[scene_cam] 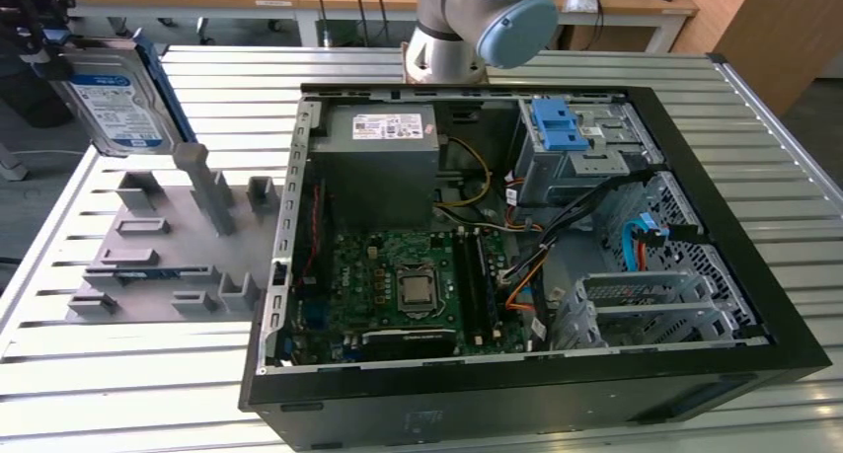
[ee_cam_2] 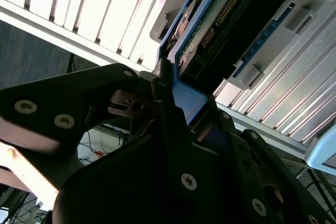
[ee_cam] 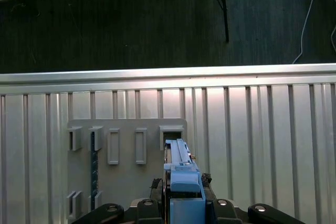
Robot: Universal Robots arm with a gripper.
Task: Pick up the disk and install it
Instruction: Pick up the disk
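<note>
Disk position: the disk [scene_cam: 118, 103] is up in the air at the exterior view's far left, over the table edge and above the grey fixture [scene_cam: 158, 265]. It appears to hang clear of the fixture's posts, though no view confirms a gap.
Disk attitude: it stands on edge with its long axis roughly vertical. The labelled face is toward the exterior camera and the blue rail frame [scene_cam: 169, 98] runs down its side.
Underside: in the second wrist view the circuit board and connector of the disk [ee_cam_2: 220, 14] extend away from the fingers.
Gripper: the gripper [ee_cam_2: 168, 95] is clamped tight on the blue rail frame at one end of the disk. The jaws are nearly together with only the frame between them, and nothing else is held.
Gripper to disk: the disk hangs below and in line with the gripper [scene_cam: 53, 58]. In the first wrist view it shows edge-on [ee_cam: 181, 174] over the grey fixture [ee_cam: 126, 182].
Key relation: the drive cage [scene_cam: 593, 152] sits at the near right corner of the open computer case [scene_cam: 527, 384]. It is well apart from the disk, toward the exterior view's right.
In between: the case's side wall and the power supply [scene_cam: 382, 147] lie between the disk and the drive cage.
Progress (judgement): pick-up looks done, and the disk is not yet installed.
Support: the slatted table [scene_cam: 132, 374] carries both the fixture and the case.
</note>
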